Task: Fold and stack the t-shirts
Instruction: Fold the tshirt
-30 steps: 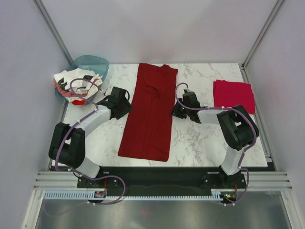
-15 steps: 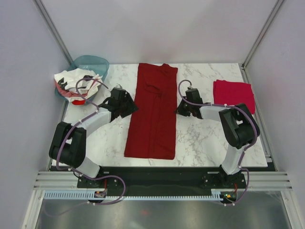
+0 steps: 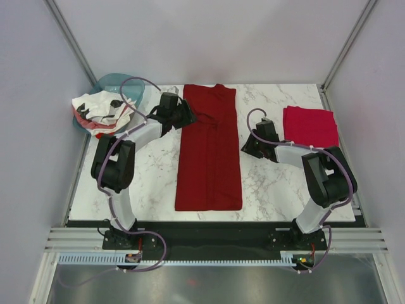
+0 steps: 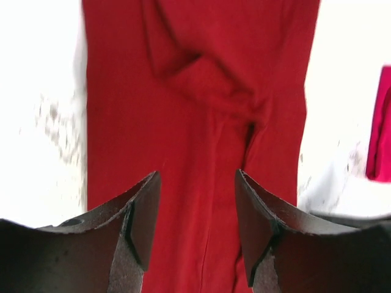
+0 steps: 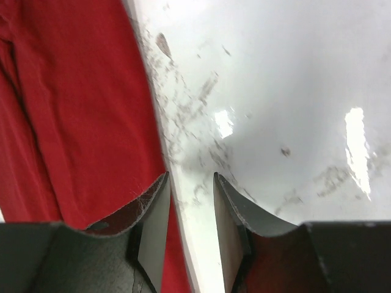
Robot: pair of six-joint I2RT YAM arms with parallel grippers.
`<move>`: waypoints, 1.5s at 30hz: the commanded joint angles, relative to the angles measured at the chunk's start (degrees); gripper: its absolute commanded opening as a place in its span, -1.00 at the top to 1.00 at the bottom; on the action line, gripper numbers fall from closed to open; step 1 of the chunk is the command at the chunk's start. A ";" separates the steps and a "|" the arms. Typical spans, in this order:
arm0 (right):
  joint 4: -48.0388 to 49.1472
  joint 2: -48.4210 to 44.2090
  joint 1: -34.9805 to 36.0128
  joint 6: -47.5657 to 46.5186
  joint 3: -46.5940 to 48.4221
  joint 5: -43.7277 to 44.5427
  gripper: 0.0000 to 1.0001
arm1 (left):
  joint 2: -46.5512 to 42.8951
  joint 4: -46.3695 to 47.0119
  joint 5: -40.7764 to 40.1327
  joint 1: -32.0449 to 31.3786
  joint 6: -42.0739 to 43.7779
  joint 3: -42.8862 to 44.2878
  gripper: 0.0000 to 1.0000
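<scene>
Far left of the maroon shirt [image 3: 209, 158], a teal basin [image 3: 123, 83] is sitting at the tabletop [image 3: 155, 183] corner, with a heap of white shirts [image 3: 95, 107] spilling over its near side. The left fingers [image 4: 140, 213] are hovering apart over the maroon shirt's far left part, gripping nothing. That shirt is lying mid-tabletop, folded into a long narrow strip with creases near its far end, its long axis running from near edge to far. The right fingers [image 5: 153, 213] are standing slightly apart over bare marble at its right edge, gripping nothing. Well right, a folded crimson shirt [image 3: 310, 125] is lying flat.
</scene>
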 commanded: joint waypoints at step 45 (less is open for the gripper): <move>3.12 -10.34 1.73 1.32 -6.38 -2.46 -0.02 | 27.22 -12.58 6.39 0.67 -3.04 33.08 0.34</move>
